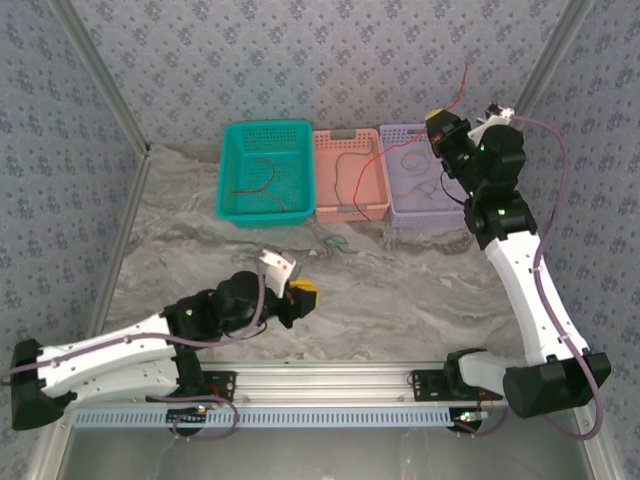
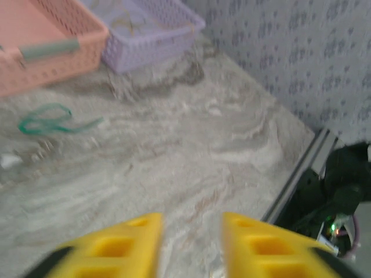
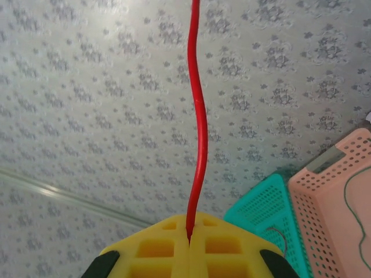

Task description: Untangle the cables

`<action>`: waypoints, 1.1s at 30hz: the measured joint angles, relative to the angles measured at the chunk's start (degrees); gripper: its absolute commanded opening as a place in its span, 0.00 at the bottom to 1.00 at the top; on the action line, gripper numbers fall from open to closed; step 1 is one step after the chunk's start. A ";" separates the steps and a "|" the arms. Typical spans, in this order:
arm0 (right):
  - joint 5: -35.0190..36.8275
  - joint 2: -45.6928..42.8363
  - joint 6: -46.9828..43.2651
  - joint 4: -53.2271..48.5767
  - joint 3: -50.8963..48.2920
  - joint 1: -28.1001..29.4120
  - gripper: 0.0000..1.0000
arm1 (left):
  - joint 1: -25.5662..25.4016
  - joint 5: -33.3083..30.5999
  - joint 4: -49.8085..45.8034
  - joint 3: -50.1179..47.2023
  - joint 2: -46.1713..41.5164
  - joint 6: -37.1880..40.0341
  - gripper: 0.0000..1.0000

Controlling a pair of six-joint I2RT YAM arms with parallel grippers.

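Right wrist view: right gripper [image 3: 189,238] fingers are pressed together on the red cable [image 3: 197,145], which rises straight out of them. Top view adds the cable's lower run draping over the pink basket [image 1: 345,133]. Left gripper [image 2: 191,231] is moving well above the table [image 2: 220,145], fingers apart, holding nothing. Green cable [image 2: 49,121] lies loose on the table near the baskets.

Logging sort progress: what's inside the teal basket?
The teal basket holds thin reddish-brown cable lying in a Y shape on its floor; one strand or two, cannot tell. Nothing covers the interior in the top view.
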 measured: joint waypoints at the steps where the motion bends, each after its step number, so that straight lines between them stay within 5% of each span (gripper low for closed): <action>1: -1.11 0.00 -1.60 -0.17 0.00 0.57 0.00 | 0.15 -1.09 -1.11 2.58 0.26 0.07 0.59; 11: -9.60 0.92 -19.43 -8.87 1.22 14.21 0.00 | 10.25 0.04 -5.73 26.91 14.53 7.13 0.69; 21: -9.60 1.40 -26.82 -18.91 2.43 22.99 0.00 | 11.28 3.08 -6.93 32.20 25.73 19.82 0.62; 24: -9.57 1.46 -26.77 -19.67 2.43 23.61 0.00 | 11.28 3.08 -6.69 32.20 26.60 21.16 0.50; 30: -9.57 1.46 -25.64 -18.95 2.23 23.89 0.00 | 11.37 4.42 -4.63 31.87 26.60 21.75 0.01; 33: -9.55 1.49 -24.55 -18.73 2.08 23.87 0.00 | 11.37 5.03 -3.76 31.39 26.58 21.33 0.00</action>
